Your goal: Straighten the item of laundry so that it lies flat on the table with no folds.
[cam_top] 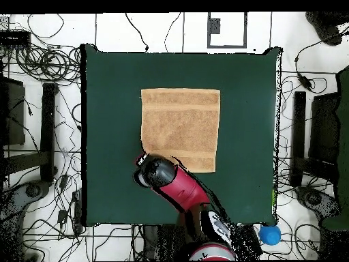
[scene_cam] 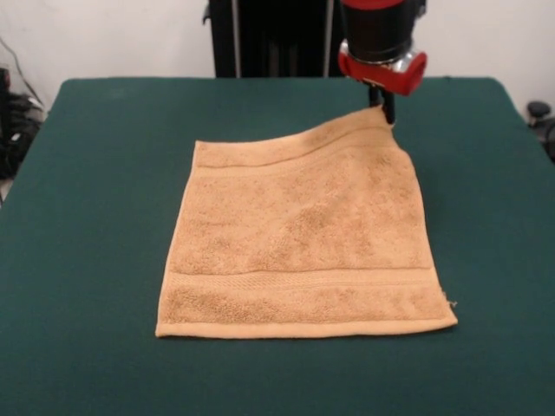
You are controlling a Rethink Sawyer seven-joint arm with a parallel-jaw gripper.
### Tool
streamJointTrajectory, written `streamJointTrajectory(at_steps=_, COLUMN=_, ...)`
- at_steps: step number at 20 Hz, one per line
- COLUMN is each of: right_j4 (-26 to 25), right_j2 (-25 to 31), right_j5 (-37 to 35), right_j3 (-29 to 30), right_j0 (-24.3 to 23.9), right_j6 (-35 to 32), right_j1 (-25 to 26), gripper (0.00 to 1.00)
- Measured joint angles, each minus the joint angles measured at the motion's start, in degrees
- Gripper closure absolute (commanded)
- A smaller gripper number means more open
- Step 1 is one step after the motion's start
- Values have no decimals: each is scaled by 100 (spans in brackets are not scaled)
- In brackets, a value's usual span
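With the towel (scene_cam: 299, 247) spread mid-desk (scene_cam: 95, 217) and its upper-right corner pinched and slightly raised by the closed hand (scene_cam: 384, 111), that corner is best drawn outward, lowered flat, then released.

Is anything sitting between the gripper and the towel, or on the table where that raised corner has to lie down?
Nothing visible. The gripper is already at the towel's lifted far corner, and the green table beside it is bare.
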State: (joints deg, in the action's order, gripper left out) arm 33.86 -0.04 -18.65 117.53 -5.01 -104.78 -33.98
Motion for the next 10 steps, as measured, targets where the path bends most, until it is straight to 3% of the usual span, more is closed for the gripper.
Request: streamJointTrajectory(at_steps=10, right_j4=39, right_j2=2, right_j5=1, right_j3=25, right_j0=0, right_j6=0, right_j1=0, gripper=100)
